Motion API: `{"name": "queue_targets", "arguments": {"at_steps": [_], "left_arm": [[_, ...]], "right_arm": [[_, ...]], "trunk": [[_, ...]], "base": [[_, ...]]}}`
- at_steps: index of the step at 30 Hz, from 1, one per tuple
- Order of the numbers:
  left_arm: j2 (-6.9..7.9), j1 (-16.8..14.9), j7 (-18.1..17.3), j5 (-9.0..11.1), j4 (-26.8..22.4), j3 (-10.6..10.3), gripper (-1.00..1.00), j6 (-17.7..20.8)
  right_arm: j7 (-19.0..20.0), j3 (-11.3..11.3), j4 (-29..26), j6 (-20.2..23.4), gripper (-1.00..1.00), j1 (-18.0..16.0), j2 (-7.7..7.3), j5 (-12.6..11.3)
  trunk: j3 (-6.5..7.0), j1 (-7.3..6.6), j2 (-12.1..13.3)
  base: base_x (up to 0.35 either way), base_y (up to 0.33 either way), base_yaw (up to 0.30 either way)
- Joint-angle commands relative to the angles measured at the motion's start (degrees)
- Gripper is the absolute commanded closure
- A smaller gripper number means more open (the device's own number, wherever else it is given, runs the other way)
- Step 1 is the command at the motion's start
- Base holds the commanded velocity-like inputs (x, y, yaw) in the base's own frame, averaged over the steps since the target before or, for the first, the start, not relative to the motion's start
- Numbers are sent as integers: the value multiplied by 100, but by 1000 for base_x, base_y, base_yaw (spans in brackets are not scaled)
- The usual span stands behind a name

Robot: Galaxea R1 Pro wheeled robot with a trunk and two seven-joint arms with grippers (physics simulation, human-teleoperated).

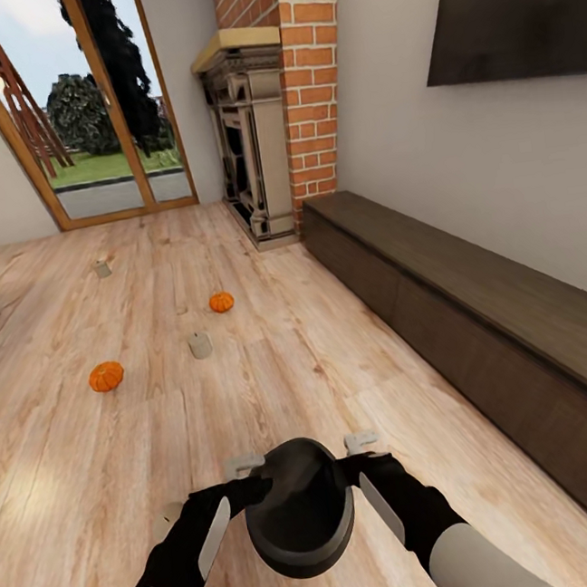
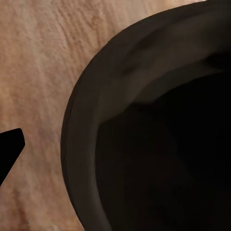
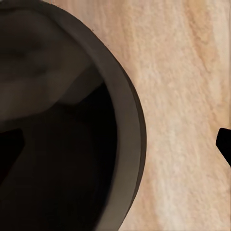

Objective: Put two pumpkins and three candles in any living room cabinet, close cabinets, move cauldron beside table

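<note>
The dark cauldron (image 1: 300, 511) sits between my two arms, close in front of me, over the plank floor. My left gripper (image 1: 249, 477) and right gripper (image 1: 359, 455) flank its rim. In the left wrist view the cauldron (image 2: 144, 144) wall lies between the fingers, and one black fingertip (image 2: 9, 149) stands well clear of it. The right wrist view shows the same, with the fingertip (image 3: 224, 144) apart from the cauldron (image 3: 72, 134). Both grippers look open. Two orange pumpkins (image 1: 106, 376) (image 1: 221, 302) and two cream candles (image 1: 200, 345) (image 1: 102, 269) lie on the floor ahead.
The long dark-brown cabinet (image 1: 480, 327) runs along the right wall, its panels closed. A beige fireplace surround (image 1: 249, 143) and brick chimney (image 1: 310, 82) stand at the back. Glazed doors (image 1: 81, 108) are at the far left. A pale shape (image 1: 163, 523) lies partly behind my left arm.
</note>
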Motion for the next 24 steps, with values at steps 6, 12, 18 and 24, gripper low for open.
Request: {"name": "queue_targets", "arguments": {"at_steps": [6, 12, 18, 24], "left_arm": [[-8, -39, 15, 32, -46, 3, -100, 22], [-7, -43, 20, 24, -51, -1, -100, 12], [-6, -43, 20, 21, -52, -1, -100, -2], [-12, -43, 20, 18, -52, 0, -100, -18]], "right_arm": [[-60, 21, -12, 11, -100, -57, 0, -57], [-54, 23, -12, -41, -100, -75, 0, -55], [-60, 24, -13, -101, -100, -76, 0, -53], [-54, 25, -12, -112, -100, -76, 0, -53]], "trunk": [[-139, 14, -10], [-272, 29, -18], [-404, 45, -26], [-537, 60, -34]], "base": [[0, 0, 0], [0, 0, 0], [0, 0, 0], [0, 0, 0]]}}
